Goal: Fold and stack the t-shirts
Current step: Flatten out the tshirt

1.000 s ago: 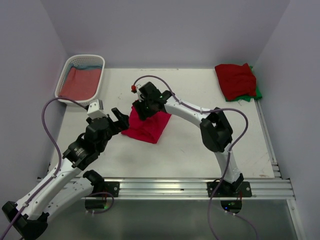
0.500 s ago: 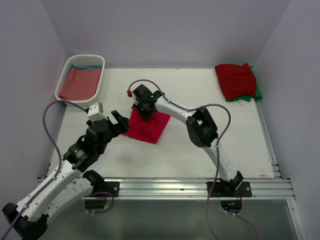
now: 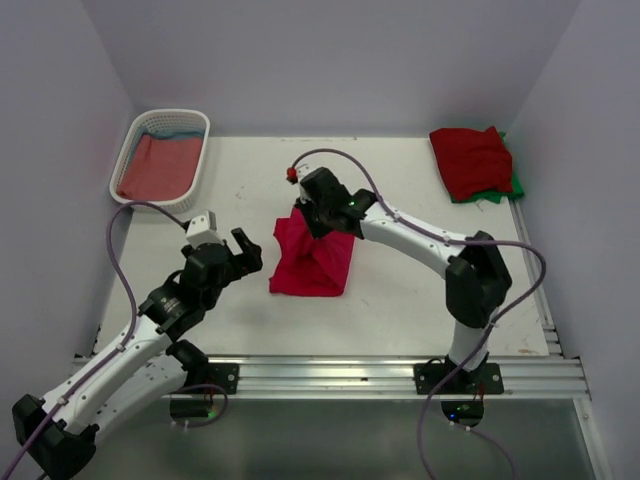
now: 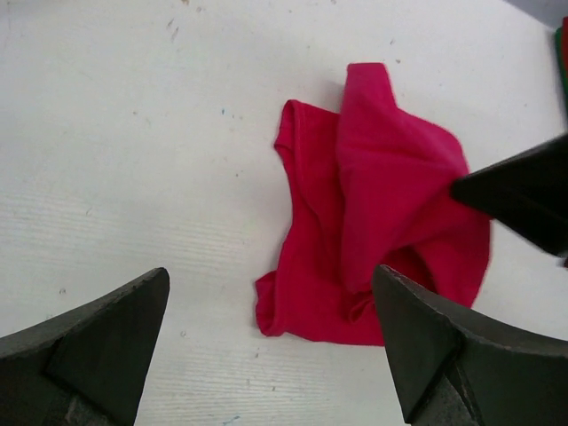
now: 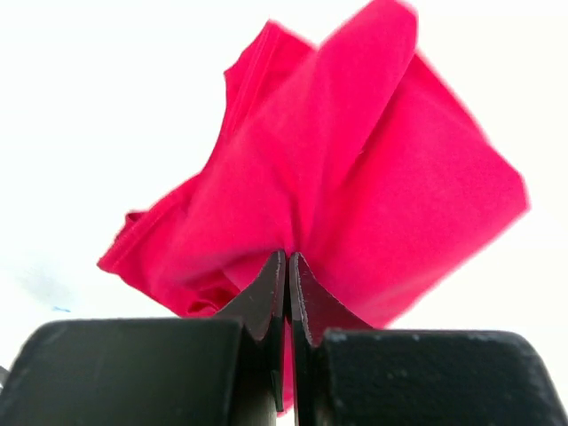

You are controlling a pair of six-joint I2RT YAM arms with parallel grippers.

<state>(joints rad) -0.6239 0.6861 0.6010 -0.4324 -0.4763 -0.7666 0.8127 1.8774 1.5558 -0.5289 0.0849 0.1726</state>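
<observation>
Right claw (image 3: 314, 218) is now shut tight on a pinch of the crimson t-shirt (image 3: 312, 262). A moment ago it was still half open. The shirt lies bunched up near the middle of the bench (image 3: 400, 290) and has slid a little toward 3 o'clock. Left claw (image 3: 247, 250) is wide open, holds nothing, and has come down a little. I think the shirt can now be pulled flat for folding. The dark red t-shirt (image 3: 470, 160) lies on the green t-shirt (image 3: 515, 187) at 2 o'clock. The basket (image 3: 205, 130) sits at 10 o'clock.
</observation>
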